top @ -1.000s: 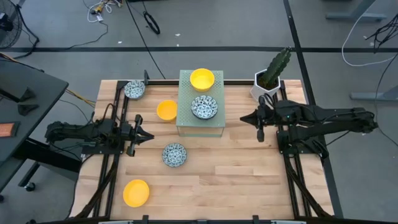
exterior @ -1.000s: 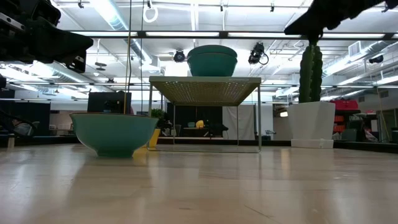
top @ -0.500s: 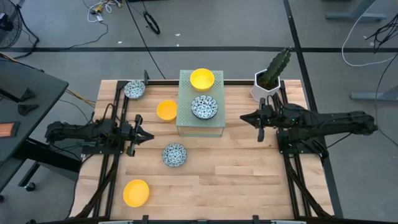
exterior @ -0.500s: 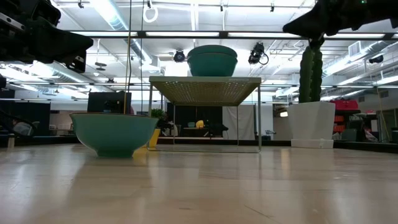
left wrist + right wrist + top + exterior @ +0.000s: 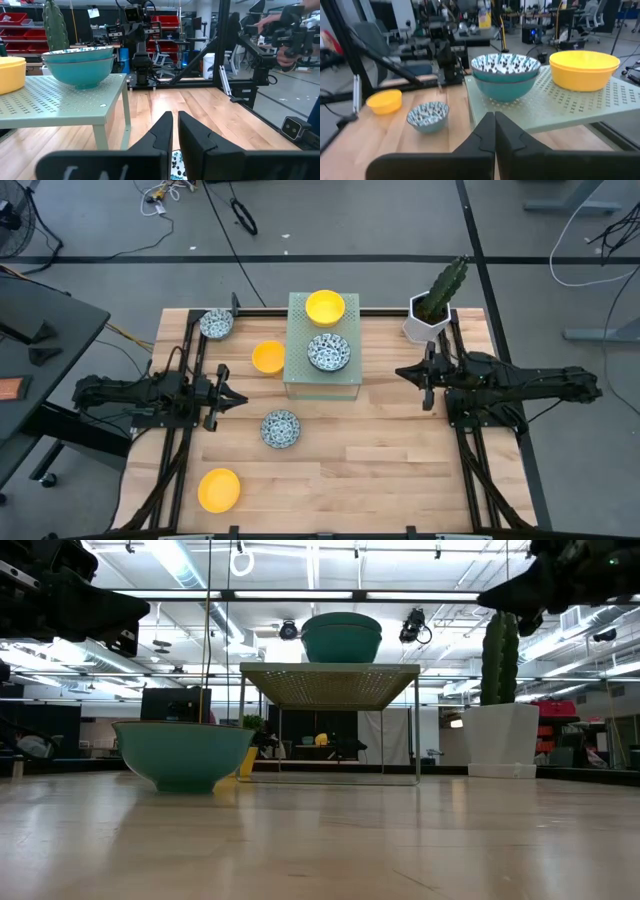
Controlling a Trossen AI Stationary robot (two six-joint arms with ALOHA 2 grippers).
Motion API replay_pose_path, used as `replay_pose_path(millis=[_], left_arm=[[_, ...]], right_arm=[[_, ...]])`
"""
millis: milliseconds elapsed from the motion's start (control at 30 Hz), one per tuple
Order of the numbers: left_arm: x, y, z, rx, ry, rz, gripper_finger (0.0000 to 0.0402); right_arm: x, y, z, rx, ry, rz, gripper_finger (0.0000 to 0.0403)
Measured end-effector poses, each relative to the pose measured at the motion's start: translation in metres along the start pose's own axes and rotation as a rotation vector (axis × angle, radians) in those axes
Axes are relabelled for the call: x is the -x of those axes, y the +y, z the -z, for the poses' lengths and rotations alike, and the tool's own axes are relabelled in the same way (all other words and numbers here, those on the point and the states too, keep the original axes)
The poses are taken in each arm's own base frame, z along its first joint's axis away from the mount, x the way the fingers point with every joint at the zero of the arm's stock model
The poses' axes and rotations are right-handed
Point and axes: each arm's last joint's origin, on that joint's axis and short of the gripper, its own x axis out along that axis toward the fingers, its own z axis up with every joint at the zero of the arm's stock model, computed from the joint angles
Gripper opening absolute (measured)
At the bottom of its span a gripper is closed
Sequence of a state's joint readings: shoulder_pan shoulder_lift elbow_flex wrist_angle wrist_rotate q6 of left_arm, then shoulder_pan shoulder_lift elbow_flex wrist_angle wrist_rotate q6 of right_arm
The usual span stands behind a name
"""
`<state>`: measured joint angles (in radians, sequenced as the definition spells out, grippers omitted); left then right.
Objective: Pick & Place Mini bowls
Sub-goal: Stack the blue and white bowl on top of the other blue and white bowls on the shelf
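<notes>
Standing over the wooden table (image 5: pixel 380 450), I see a pale green perforated stand (image 5: pixel 322 380) near the middle toward the back edge, with four mini bowls on top: two nested yellow bowls (image 5: pixel 325 307) at the rear and two nested blue-patterned bowls (image 5: pixel 328 352) in front of them. Just beside the stand on the left arm's side sits a third yellow bowl (image 5: pixel 268 357) on the tabletop. Another patterned bowl (image 5: pixel 216 324) rests near the back left corner, a fourth patterned bowl (image 5: pixel 281 428) lies on the open wood in front of the stand, and a fourth yellow bowl (image 5: pixel 218 489) sits well apart near the front left. That makes eight bowls in sight.

The left gripper (image 5: pixel 232 399) hovers above the table to the left of the stand, between the yellow bowl beside the stand and the patterned bowl in front; its fingers (image 5: pixel 161 134) are drawn close with only a thin slit between them, holding nothing. The right gripper (image 5: pixel 410 373) hangs on the other side of the stand, just in front of the cactus pot (image 5: pixel 430 318), pointing toward the stand. Its fingers (image 5: pixel 482 131) are pressed together and empty, aimed at the patterned bowls on the stand.
</notes>
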<state>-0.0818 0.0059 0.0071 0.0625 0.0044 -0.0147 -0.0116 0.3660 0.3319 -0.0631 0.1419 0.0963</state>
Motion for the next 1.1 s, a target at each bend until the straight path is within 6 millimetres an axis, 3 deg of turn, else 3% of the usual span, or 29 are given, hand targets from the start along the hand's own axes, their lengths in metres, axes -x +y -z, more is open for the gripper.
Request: replay_pose_path(millis=[467, 900, 1100], left_arm=[[0.000, 0.000, 0.000, 0.000, 0.000, 0.000, 0.0034], [0.000, 0.000, 0.000, 0.000, 0.000, 0.000, 0.0034], [0.000, 0.000, 0.000, 0.000, 0.000, 0.000, 0.0034]], right_arm=[[0.008, 0.002, 0.018, -0.100, -0.070, -0.171, 0.0000], [0.023, 0.000, 0.015, -0.085, -0.148, -0.187, 0.0000], [0.023, -0.001, 0.028, -0.106, -0.150, -0.176, 0.0000]])
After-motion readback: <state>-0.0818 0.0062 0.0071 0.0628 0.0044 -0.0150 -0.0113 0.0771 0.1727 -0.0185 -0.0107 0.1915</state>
